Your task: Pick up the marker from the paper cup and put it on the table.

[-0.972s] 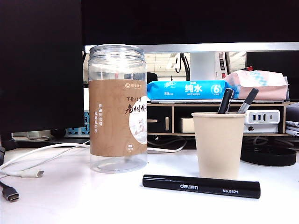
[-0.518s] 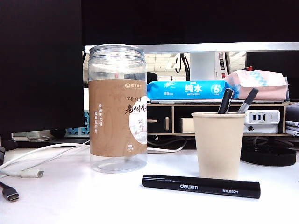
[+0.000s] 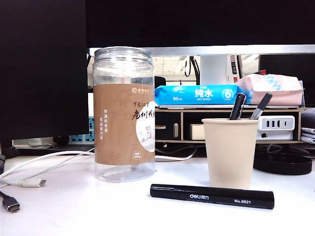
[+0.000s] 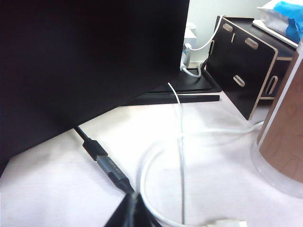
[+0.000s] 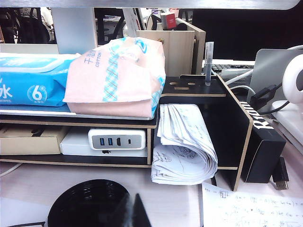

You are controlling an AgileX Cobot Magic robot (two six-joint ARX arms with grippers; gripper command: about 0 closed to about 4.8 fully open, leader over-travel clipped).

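The black marker (image 3: 211, 196) with white print lies flat on the white table (image 3: 74, 211), just in front of the beige paper cup (image 3: 230, 157). Two other black markers (image 3: 237, 106) stand in the cup. Neither gripper shows in the exterior view. In the left wrist view my left gripper (image 4: 134, 211) is shut, its tips together above a black cable plug (image 4: 108, 165) beside the monitor. The right wrist view has my right gripper (image 5: 134, 213) shut and empty, facing the shelf over a black round disc (image 5: 90, 203).
A tall clear jar with a brown label (image 3: 124, 115) stands left of the cup. White and black cables (image 3: 29, 174) trail at the table's left. A dark shelf unit (image 3: 179, 123) with wipes packs (image 3: 197, 93) lines the back. A black monitor (image 4: 85, 56) fills the left.
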